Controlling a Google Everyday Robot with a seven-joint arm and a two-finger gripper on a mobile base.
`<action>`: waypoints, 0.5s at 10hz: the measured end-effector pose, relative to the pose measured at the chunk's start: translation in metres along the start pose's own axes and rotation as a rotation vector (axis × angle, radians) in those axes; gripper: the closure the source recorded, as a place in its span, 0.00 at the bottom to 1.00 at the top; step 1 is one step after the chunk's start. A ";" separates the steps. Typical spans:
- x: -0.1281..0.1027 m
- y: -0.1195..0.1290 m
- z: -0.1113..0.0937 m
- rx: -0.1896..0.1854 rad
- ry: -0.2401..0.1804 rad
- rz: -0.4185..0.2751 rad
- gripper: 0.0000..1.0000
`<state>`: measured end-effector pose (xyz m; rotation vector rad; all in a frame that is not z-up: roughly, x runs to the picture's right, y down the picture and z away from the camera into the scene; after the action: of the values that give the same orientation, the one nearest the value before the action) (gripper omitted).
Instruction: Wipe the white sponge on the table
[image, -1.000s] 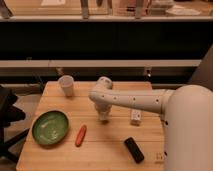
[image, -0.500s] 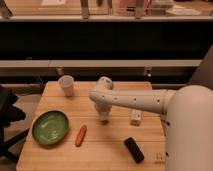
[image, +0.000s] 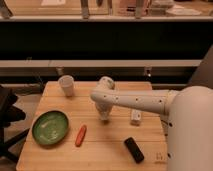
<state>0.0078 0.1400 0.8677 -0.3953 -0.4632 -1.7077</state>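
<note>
A white cup (image: 66, 85) stands upper left of centre, a green plate (image: 50, 127) lower left, an orange carrot-like stick (image: 80, 135) just right of it. A narrow white bar (image: 135, 117) lies right of the gripper (image: 104, 117), which is down at mid-frame; a black block (image: 134, 149) lies lower right

Looks like an office or lab corner: plank table (image: 100, 150), long dark counter (image: 100, 42) just behind the table, cluttered shelf (image: 60, 7) beyond — black chair (image: 7, 112) left of the table, gripper (image: 104, 117) pointing down at the table's middle.
</note>
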 end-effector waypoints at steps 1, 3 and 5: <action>0.000 0.001 0.000 0.003 0.001 -0.005 0.95; 0.001 0.003 -0.001 0.006 0.003 -0.011 0.95; 0.000 0.006 -0.002 0.010 0.006 -0.022 0.95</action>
<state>0.0132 0.1376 0.8664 -0.3787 -0.4731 -1.7263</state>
